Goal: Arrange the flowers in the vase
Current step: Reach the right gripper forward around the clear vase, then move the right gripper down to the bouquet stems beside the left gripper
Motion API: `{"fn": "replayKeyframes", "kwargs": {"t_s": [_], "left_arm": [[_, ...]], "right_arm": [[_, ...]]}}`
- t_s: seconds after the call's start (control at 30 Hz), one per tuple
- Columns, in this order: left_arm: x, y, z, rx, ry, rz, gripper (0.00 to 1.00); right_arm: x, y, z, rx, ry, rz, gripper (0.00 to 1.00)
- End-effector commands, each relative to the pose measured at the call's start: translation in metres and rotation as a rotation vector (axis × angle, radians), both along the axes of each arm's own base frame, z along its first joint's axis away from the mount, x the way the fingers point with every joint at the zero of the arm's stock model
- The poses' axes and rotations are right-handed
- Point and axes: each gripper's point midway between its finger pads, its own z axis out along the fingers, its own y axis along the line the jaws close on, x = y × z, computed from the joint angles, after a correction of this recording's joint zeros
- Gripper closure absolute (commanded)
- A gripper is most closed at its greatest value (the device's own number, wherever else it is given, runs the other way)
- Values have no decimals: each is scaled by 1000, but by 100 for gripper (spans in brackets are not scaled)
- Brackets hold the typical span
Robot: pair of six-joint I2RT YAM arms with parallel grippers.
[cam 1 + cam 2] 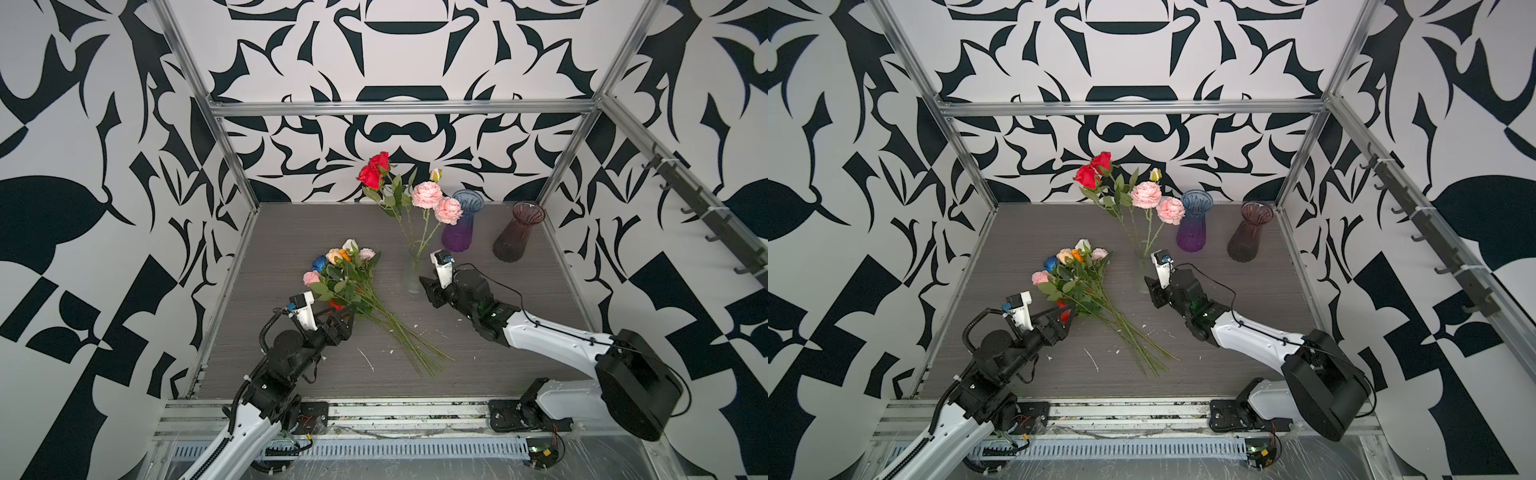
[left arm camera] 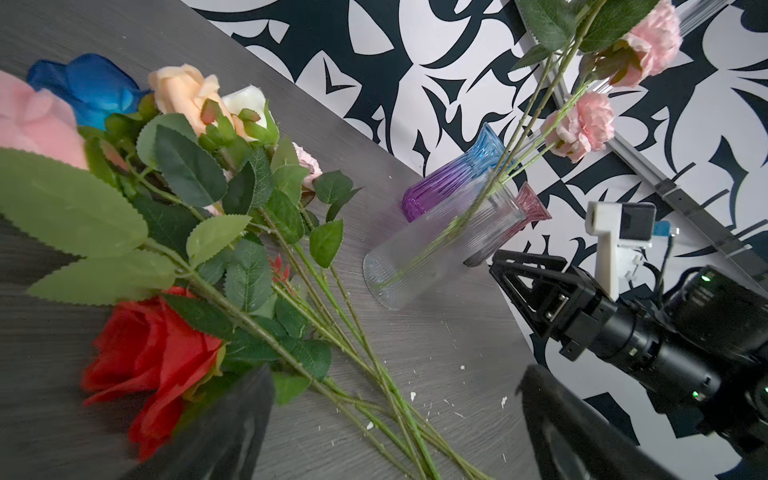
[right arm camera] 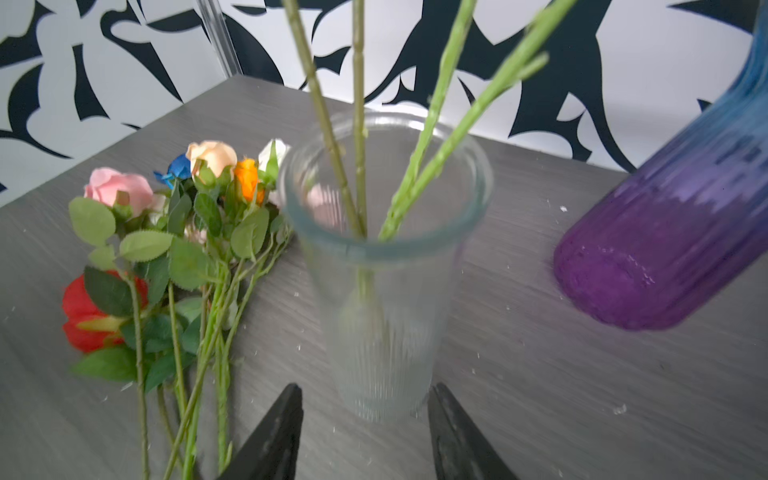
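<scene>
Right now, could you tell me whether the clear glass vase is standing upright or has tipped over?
Upright: the clear glass vase stands on its base on the table, mouth upward, green stems rising from it.

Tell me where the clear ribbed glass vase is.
In both top views the clear ribbed glass vase stands upright mid-table, between the loose flowers lying to its left and the right gripper, with the purple-and-blue glass vase behind it.
</scene>
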Motion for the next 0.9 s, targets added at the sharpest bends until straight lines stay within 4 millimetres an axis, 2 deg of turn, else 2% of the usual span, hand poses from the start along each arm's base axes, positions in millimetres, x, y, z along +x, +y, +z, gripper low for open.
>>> {"fn": "replayKeyframes", "kwargs": {"t_s": [0.0,0.07,0.13,0.27,0.53,0.7,0.87], "left_arm": [[4,1,1,-6,-5,16,2],[6,-1,0,-4,1,10,2],[7,-3,-1,-2,5,4,2],[8,-5,-2,4,12,-1,2],[9,-5,-3,5,15,-2,2],[10,-2,-6,4,31,14,9],[10,-2,-6,4,32,15,11]], "right_arm": [[19,10,46,101,-121,13,48],[25,12,45,108,-119,19,46],[29,15,44,112,-116,29,34],[35,21,44,122,-119,48,30],[47,29,45,137,-118,51,29],[41,28,44,151,-97,59,30],[18,17,39,190,-36,62,31]]}}
